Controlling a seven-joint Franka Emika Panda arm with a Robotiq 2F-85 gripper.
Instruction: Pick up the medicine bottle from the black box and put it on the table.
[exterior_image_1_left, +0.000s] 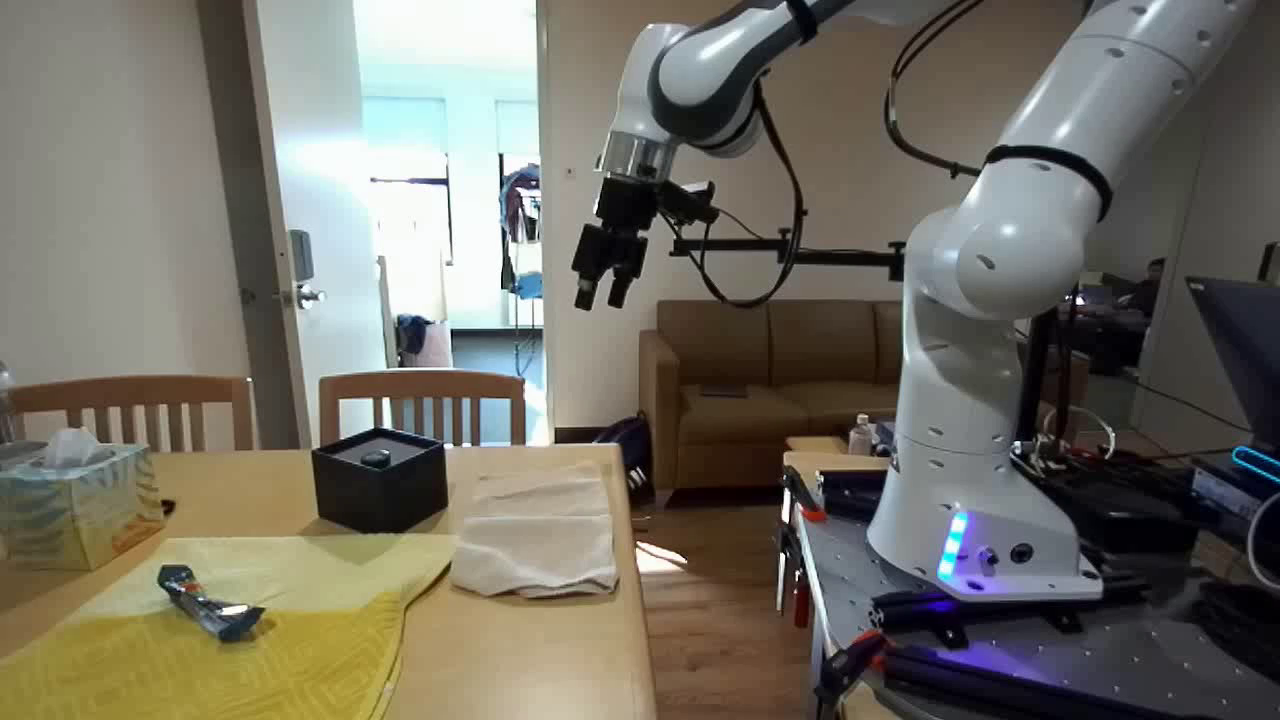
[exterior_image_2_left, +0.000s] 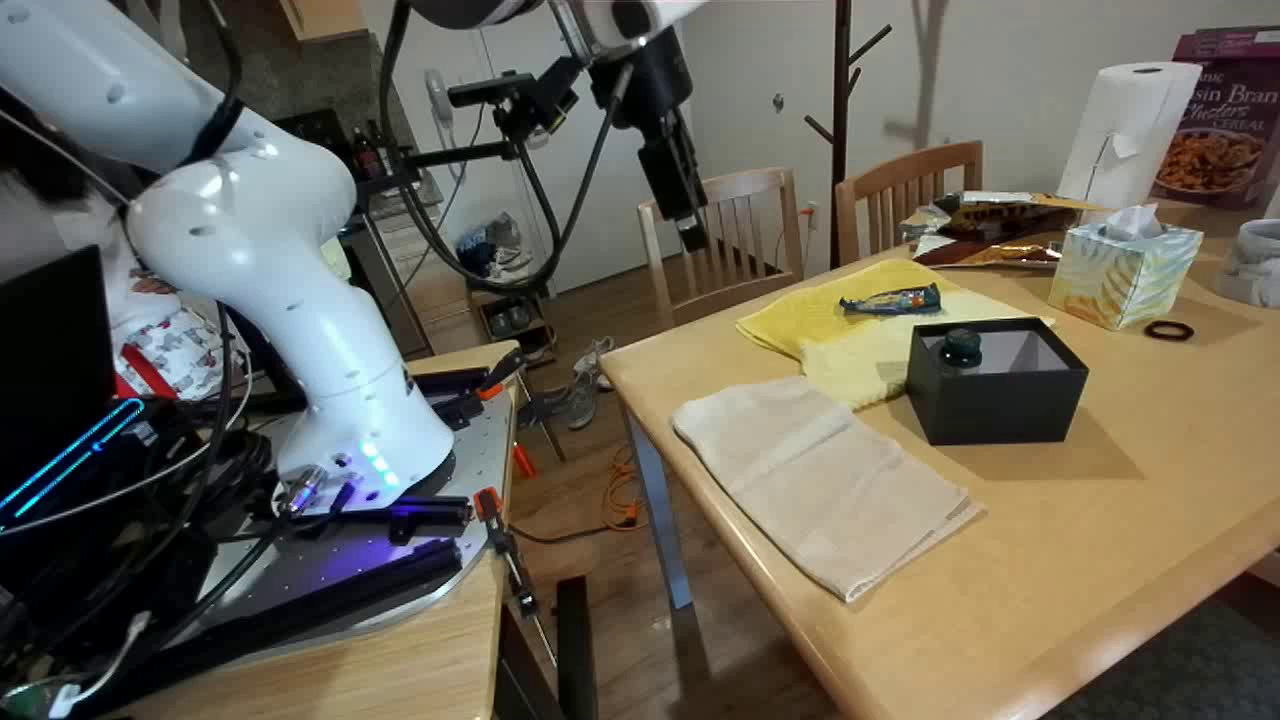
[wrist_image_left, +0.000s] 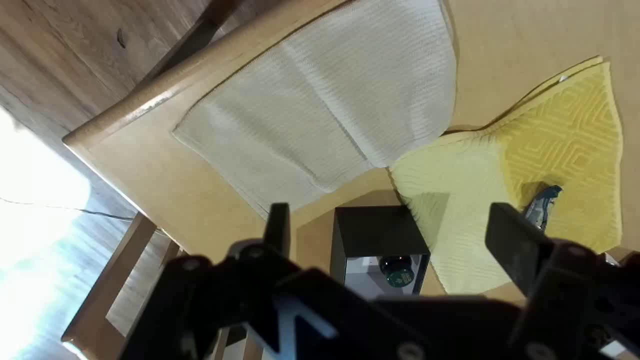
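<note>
The medicine bottle is dark with a green cap. It stands inside the open black box, and its cap shows in both exterior views (exterior_image_1_left: 376, 458) (exterior_image_2_left: 961, 346) and the wrist view (wrist_image_left: 398, 272). Its lower body is mostly hidden by the box walls. The black box (exterior_image_1_left: 380, 492) (exterior_image_2_left: 1000, 405) (wrist_image_left: 377, 230) has a pale inside and sits on the wooden table (exterior_image_1_left: 530, 655) (exterior_image_2_left: 1150, 540). My gripper (exterior_image_1_left: 602, 295) (exterior_image_2_left: 692, 232) is high above the table, away from the box. In the wrist view the fingers (wrist_image_left: 387, 207) are wide apart with nothing between them.
A beige cloth (exterior_image_1_left: 540, 535) (exterior_image_2_left: 825, 480) lies beside the box at the table's edge. A yellow towel (exterior_image_1_left: 290, 650) (exterior_image_2_left: 880, 290) with a wrapper (exterior_image_1_left: 208, 603) on it is nearby. A tissue box (exterior_image_1_left: 80, 505) (exterior_image_2_left: 1125, 270) and chairs (exterior_image_1_left: 425, 385) stand around.
</note>
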